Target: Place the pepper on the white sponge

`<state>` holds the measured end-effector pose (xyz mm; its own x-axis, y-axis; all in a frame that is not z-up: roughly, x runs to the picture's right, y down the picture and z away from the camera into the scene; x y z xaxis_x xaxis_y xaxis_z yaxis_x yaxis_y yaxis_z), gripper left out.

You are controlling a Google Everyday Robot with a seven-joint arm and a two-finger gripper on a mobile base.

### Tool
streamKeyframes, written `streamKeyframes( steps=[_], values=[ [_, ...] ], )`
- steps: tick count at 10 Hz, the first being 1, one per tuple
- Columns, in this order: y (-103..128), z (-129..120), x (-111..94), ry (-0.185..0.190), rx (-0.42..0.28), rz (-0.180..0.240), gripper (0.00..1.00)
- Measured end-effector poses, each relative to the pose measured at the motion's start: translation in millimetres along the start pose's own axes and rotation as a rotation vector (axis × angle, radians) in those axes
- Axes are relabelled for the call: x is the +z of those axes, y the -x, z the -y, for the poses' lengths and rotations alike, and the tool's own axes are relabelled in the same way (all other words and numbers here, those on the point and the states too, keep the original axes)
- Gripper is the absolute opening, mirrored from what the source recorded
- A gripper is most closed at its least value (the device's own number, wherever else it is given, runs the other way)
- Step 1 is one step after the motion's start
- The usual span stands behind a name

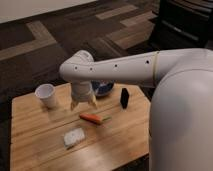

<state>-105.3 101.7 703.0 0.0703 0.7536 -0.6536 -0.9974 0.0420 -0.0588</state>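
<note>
**A:** Where was the pepper at that moment?

**B:** The pepper [91, 118] lay flat on the counter [30, 145], a little below the middle of the frame. Its green stem pointed to the right, and nothing held it.

**A:** And the white sponge?

**B:** The white sponge [74, 137] lay to the lower left of the pepper, near it but not touching, with nothing on top.

**A:** What about the claw?

**B:** The claw [84, 105] hung just above the pepper in the frame, slightly to the left, and pointed down. Its two fingers were spread wide and there was nothing between them.

**A:** Which step was that, in your opinion?

**B:** I judged it as the approach before the grasp, because the pepper was not yet picked up. The next move would call for a small shift toward the lower right, so that the fingers stand on both sides of the slim body. Then it would go down, close, lift and make a short carry to the sponge.

**A:** Was anything in the way?

**B:** I think not. The white cup [46, 95] stood at the left, the blue bowl [104, 89] sat behind the arm, and a small black object [124, 98] stood at the right. All were away from that path.
</note>
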Motion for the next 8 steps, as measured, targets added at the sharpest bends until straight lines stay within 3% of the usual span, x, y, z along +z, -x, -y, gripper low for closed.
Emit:
streamKeyframes(
  steps=[1, 2, 4, 5, 6, 8],
  values=[
    [-2.4, 3.1, 3.1, -0.032, -0.032, -0.011, 0.65],
    [-9.4, 7.2, 9.7, -0.09, -0.116, -0.046, 0.65],
    [-17.8, 14.6, 21.6, -0.229, -0.357, -0.131, 0.65],
    [-16.3, 13.6, 23.8, -0.266, -0.475, -0.151, 0.65],
    [-11.8, 10.3, 22.7, -0.281, -0.616, -0.158, 0.65],
    [-1.8, 10.2, 13.1, -0.272, -0.788, -0.139, 0.65]
  ],
)
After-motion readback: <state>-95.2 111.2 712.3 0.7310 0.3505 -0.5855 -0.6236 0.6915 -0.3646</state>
